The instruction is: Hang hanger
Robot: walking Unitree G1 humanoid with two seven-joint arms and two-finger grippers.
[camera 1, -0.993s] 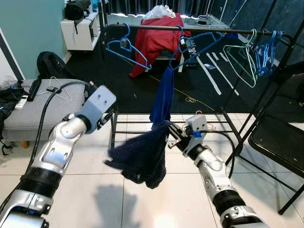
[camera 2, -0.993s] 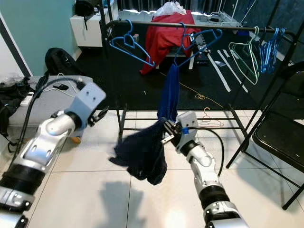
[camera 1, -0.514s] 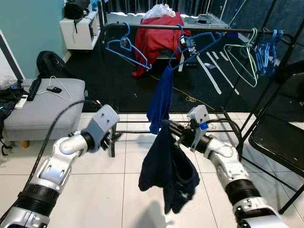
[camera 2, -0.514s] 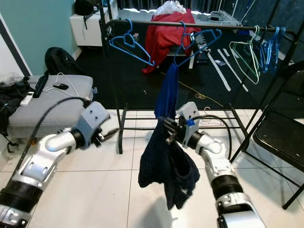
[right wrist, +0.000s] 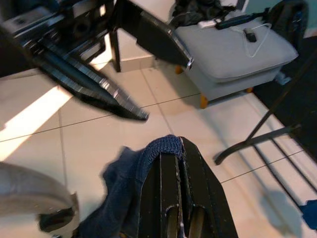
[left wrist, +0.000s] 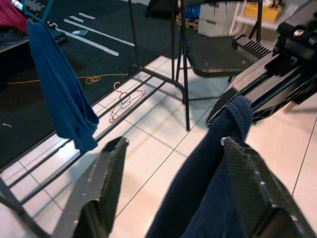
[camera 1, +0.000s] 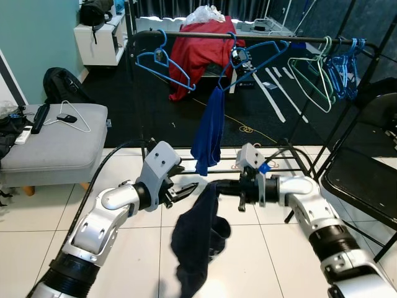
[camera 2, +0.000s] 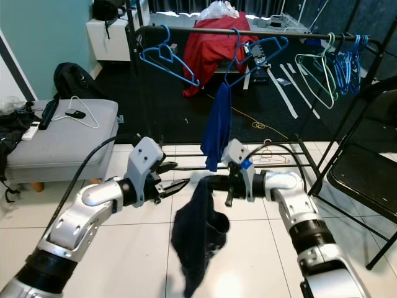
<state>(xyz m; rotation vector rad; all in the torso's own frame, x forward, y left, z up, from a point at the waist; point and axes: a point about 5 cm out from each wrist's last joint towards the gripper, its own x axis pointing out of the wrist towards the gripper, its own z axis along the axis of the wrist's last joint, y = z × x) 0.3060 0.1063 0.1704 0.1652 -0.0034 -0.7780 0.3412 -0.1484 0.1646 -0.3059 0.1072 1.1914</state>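
Navy cloth (camera 1: 197, 239) is dangling over the floor tiles, pinched by the right gripper (camera 1: 218, 187) below the rail (camera 1: 248, 38), while the left gripper (camera 1: 183, 190) is spreading wide beside it; thin pinch risking a drop.

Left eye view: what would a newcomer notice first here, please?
Probably the dark navy garment dangling above the tiled floor, pinched by the right gripper. The left gripper is open close beside it. Behind them, a blue cloth hangs from a blue hanger on the black rack.
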